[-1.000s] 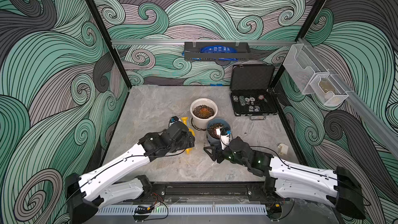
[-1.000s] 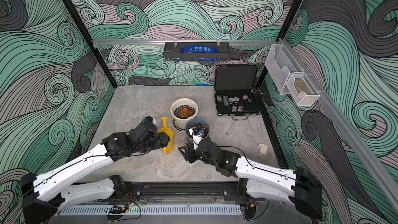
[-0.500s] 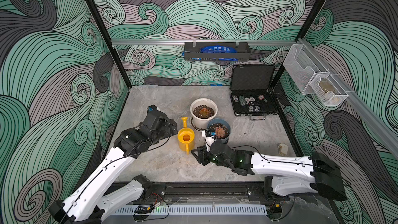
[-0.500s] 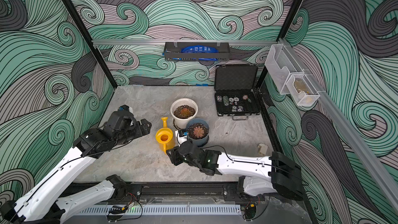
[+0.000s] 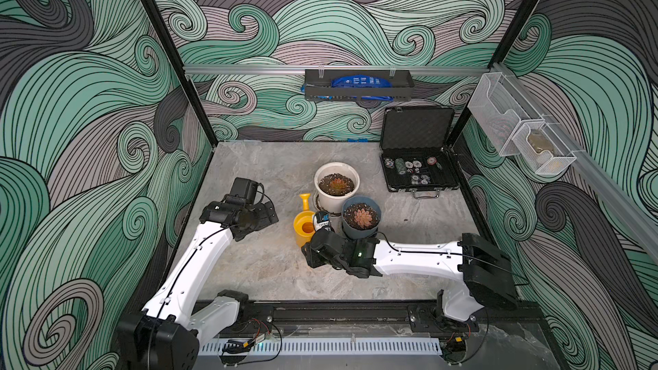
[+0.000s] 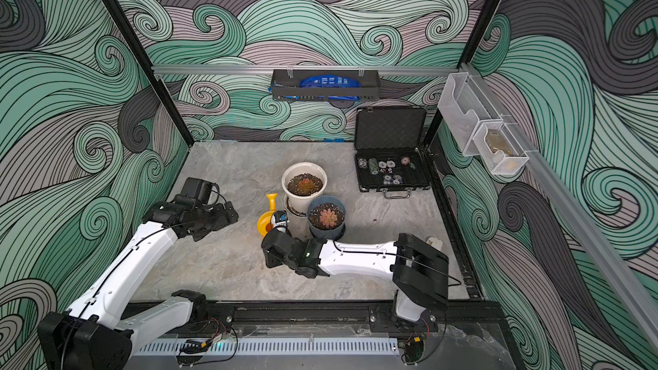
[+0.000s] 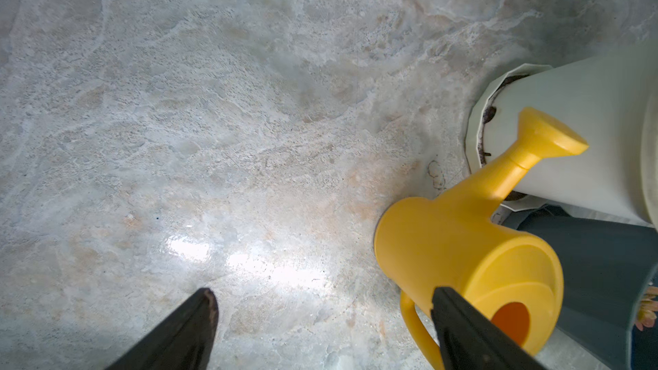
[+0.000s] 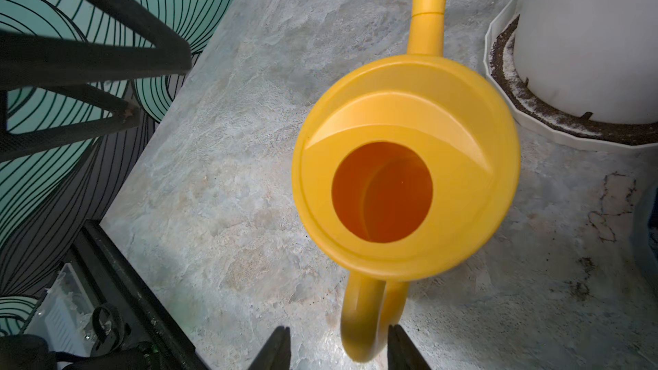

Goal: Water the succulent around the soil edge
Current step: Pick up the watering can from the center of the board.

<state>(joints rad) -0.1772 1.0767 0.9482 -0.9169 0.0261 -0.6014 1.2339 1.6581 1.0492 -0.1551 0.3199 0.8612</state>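
Note:
The succulent [image 5: 362, 217], a pale pink rosette, sits in a blue-grey pot [image 5: 359, 234] near the middle of the table, ringed by the dark soil edge [image 5: 350, 208]. Just left of the pot a yellow watering can [image 5: 303, 228] stands upright, its spout towards the back. My right gripper [image 8: 340, 345] hangs over the can's looped handle [image 8: 363, 311]. Its jaws are open and straddle the handle tip, with a gap on one side. My left gripper [image 7: 322, 293] is open and holds nothing, left of the can [image 7: 463, 243].
A taller white pot [image 5: 318, 186] with a darker rosette stands on a saucer right behind the can and the blue-grey pot. An open black case [image 5: 418, 172] of chips lies at the back right. A small white object [image 6: 434, 242] lies by the right edge.
My left gripper has let go of the can, opened wide and drawn back to the left. My right gripper has moved left from the blue-grey pot to the can's handle and narrowed.

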